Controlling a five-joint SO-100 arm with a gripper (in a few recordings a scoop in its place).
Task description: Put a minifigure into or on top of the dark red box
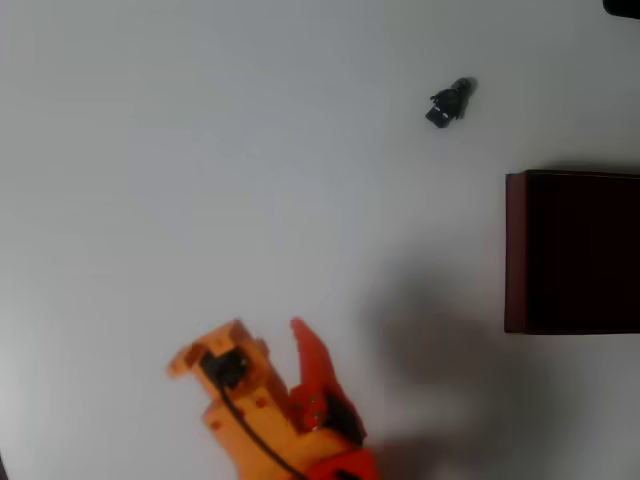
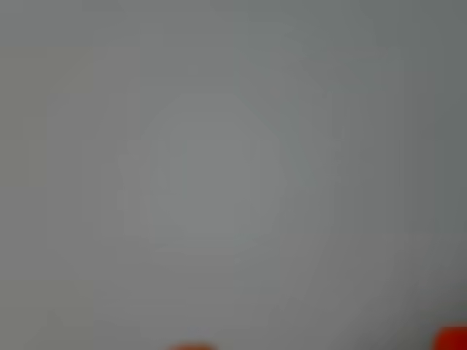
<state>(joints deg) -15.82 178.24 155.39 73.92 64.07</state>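
Observation:
In the overhead view the minifigure (image 1: pixel 450 101) lies on the white table at the upper right, tiny and black with a pale head end pointing up-right. Below it, at the right edge, stands the dark red box (image 1: pixel 516 250), its inside almost black and its right part cut off by the picture. My orange gripper (image 1: pixel 267 331) is at the bottom, left of centre, far from both. It is open, with an orange finger on the left and a red finger (image 1: pixel 304 350) on the right, nothing between them. The wrist view is a blurred grey surface with a red finger tip (image 2: pixel 452 340) at the bottom right.
The white table (image 1: pixel 200 150) stretches bare across the left and middle. A small dark object (image 1: pixel 623 6) pokes in at the top right corner. A soft shadow lies on the table left of the box.

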